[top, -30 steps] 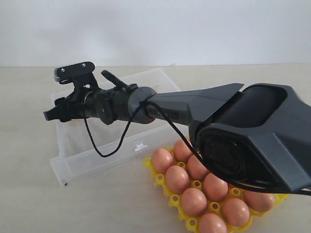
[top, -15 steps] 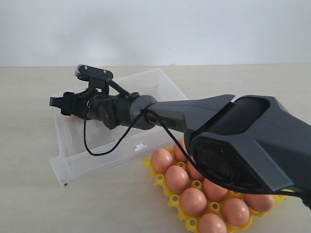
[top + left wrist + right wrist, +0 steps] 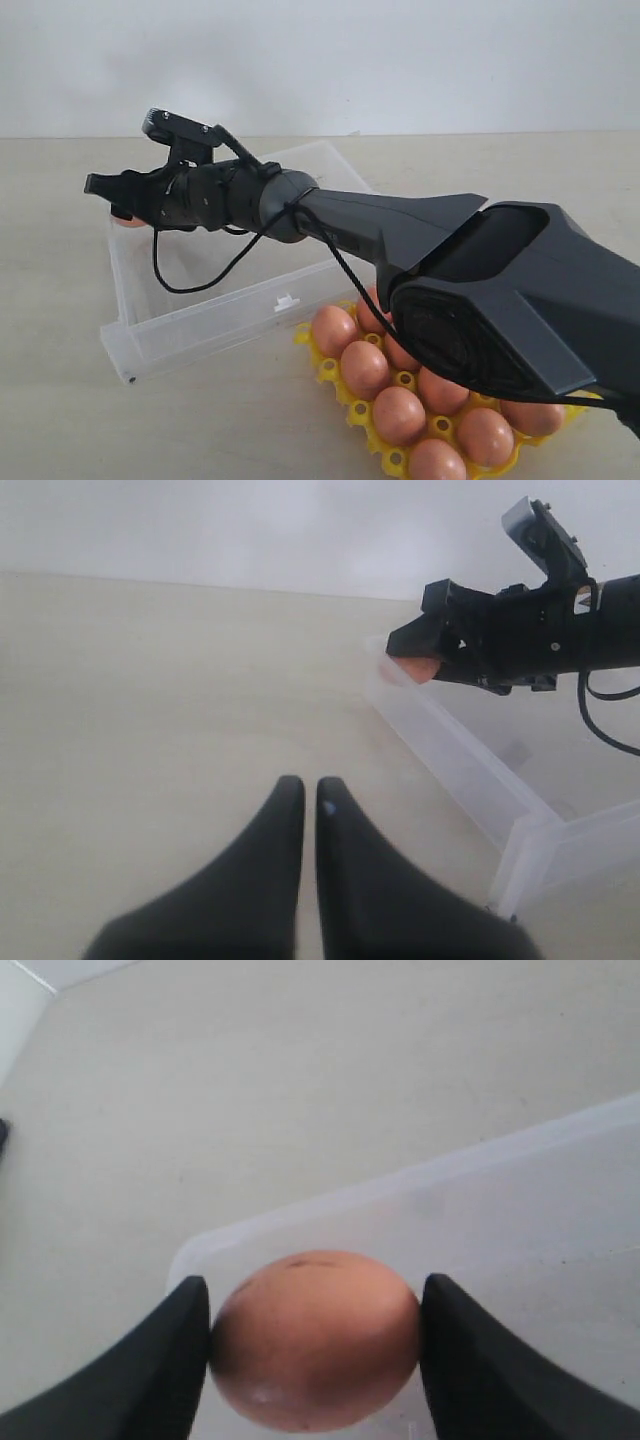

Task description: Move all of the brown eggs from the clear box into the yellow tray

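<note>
One brown egg (image 3: 315, 1340) sits in the far left corner of the clear box (image 3: 200, 322), and my right gripper (image 3: 315, 1282) is closing on it, a finger on each side. From outside, the right gripper (image 3: 110, 195) reaches across the box, with a sliver of the egg (image 3: 128, 220) showing under it. The yellow tray (image 3: 328, 368) lies in front of the box on the right, with several brown eggs (image 3: 400, 415) in its cups. My left gripper (image 3: 308, 785) is shut on nothing over bare table, beside the box wall (image 3: 470, 770).
The right arm's big dark housing (image 3: 510, 300) hangs over the tray and hides part of it. A black cable (image 3: 190, 280) loops down from the wrist over the box. A white wall closes off the back of the beige table (image 3: 60, 400).
The right gripper swung left and back to the box's far left corner. Its jaws are coming in onto the egg there.
</note>
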